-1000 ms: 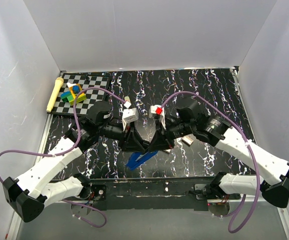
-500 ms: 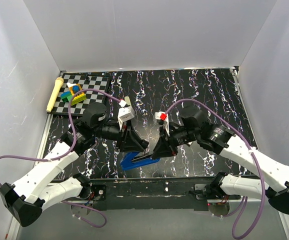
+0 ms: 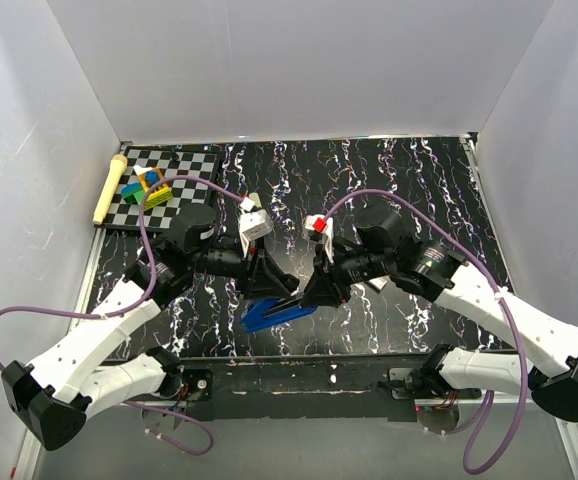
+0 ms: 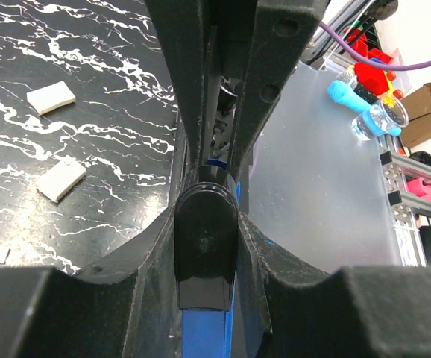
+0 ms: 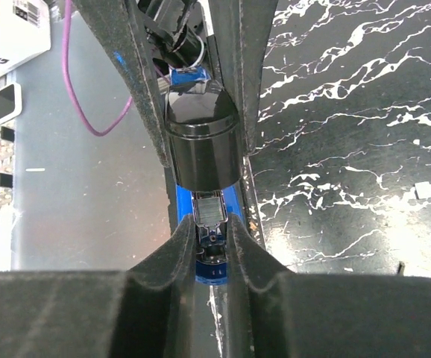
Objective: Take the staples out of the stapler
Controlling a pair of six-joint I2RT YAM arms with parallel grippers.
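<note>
The small blue stapler [image 3: 272,314] is held well above the black marbled table, near its front edge, between both grippers. My left gripper [image 3: 272,291] is shut on it. In the left wrist view my left gripper [image 4: 206,250] clamps the stapler's black rounded end, with the blue arm [image 4: 203,335] showing below. My right gripper [image 3: 309,296] is shut on the other end. In the right wrist view my right gripper [image 5: 212,242] pinches the blue stapler [image 5: 183,203], and a silvery strip of staples [image 5: 209,209] shows in its open channel.
A checkered board [image 3: 191,187] with coloured blocks [image 3: 146,187] lies at the back left, with a cream bar [image 3: 108,188] beside it. Small white pieces lie on the table [image 4: 51,97] [image 4: 61,180], and another [image 3: 376,283] is by the right arm. The table's front edge is below the stapler.
Both grippers have kept hold of the stapler. It has shifted a little to the left and lies flatter. The right wrist dipped toward the front and then came back.
</note>
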